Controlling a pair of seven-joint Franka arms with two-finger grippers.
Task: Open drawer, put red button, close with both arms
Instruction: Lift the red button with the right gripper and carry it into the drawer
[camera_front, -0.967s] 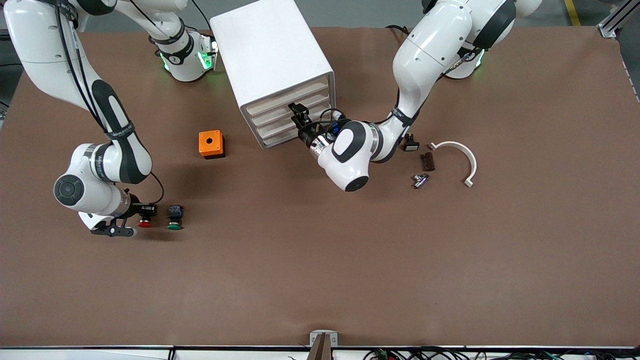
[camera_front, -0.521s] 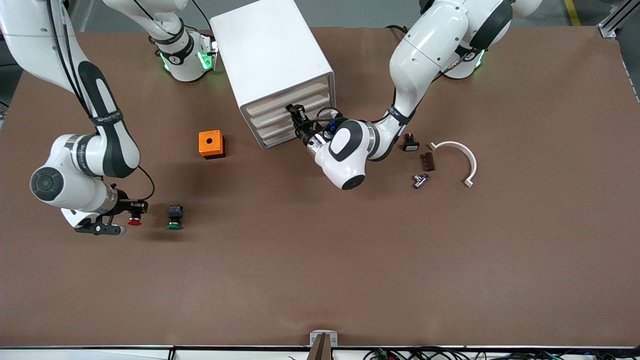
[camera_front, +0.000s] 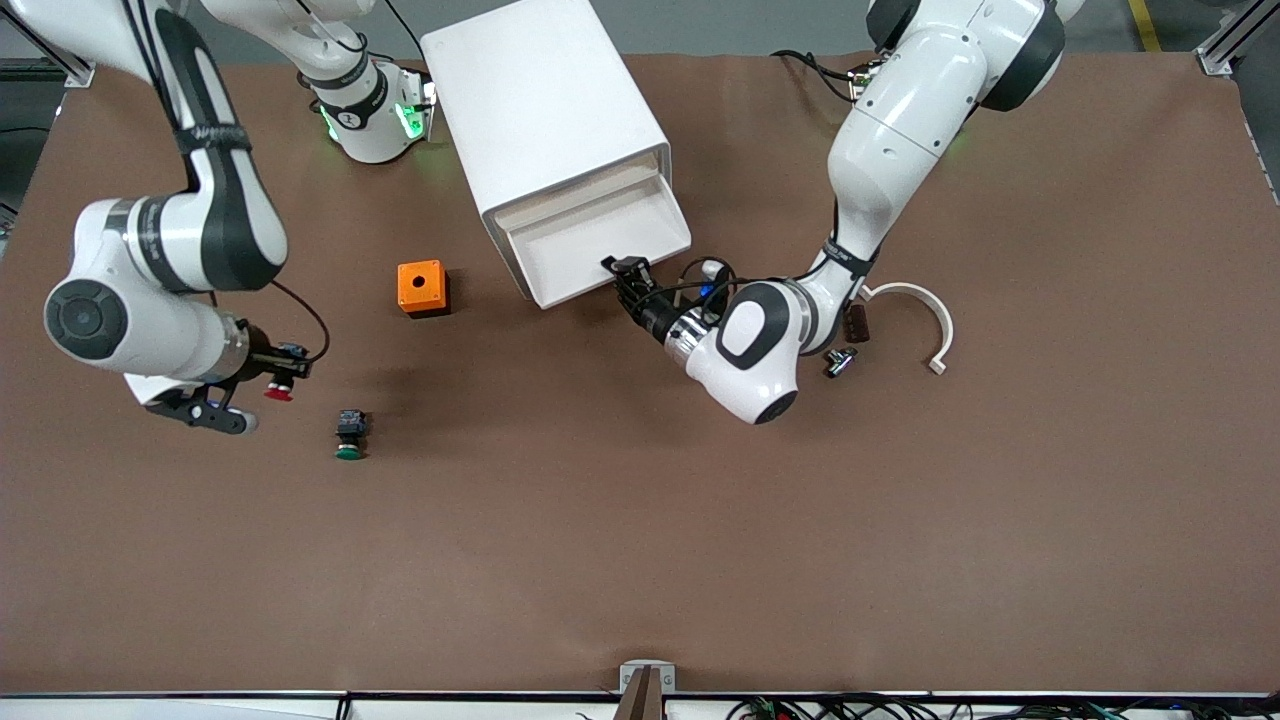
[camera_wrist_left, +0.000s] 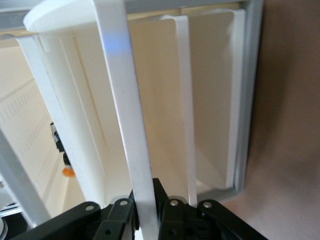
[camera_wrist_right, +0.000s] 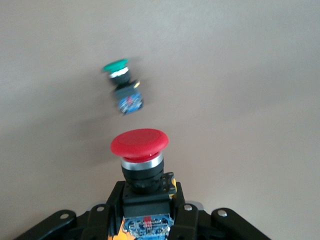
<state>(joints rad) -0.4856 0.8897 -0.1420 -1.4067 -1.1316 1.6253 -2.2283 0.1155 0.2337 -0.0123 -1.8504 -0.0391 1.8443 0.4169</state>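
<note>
The white cabinet (camera_front: 545, 120) stands at mid-table with one drawer (camera_front: 600, 235) pulled out. My left gripper (camera_front: 625, 275) is shut on the drawer's front lip (camera_wrist_left: 127, 140), a white strip that runs between the jaws of my left gripper (camera_wrist_left: 146, 200). The drawer's pale inside (camera_wrist_left: 210, 100) holds a small black thing with an orange cap. The red button (camera_front: 278, 387) hangs over the table at the right arm's end, in my right gripper (camera_front: 272, 378). In the right wrist view the red button (camera_wrist_right: 139, 141) points its cap outward, with my right gripper (camera_wrist_right: 145, 200) shut on its black-and-blue body.
A green-capped button (camera_front: 349, 437) lies on the table beside the raised red one, the same green-capped button (camera_wrist_right: 122, 82) showing in the right wrist view. An orange box (camera_front: 422, 288) sits beside the cabinet. A white curved piece (camera_front: 925, 310), a brown block (camera_front: 855, 322) and a metal fitting (camera_front: 840, 360) lie near the left arm.
My left gripper closed on the drawer's lip and pulled the drawer out toward the front camera. My right gripper lifted the red button off the table, away from the green one.
</note>
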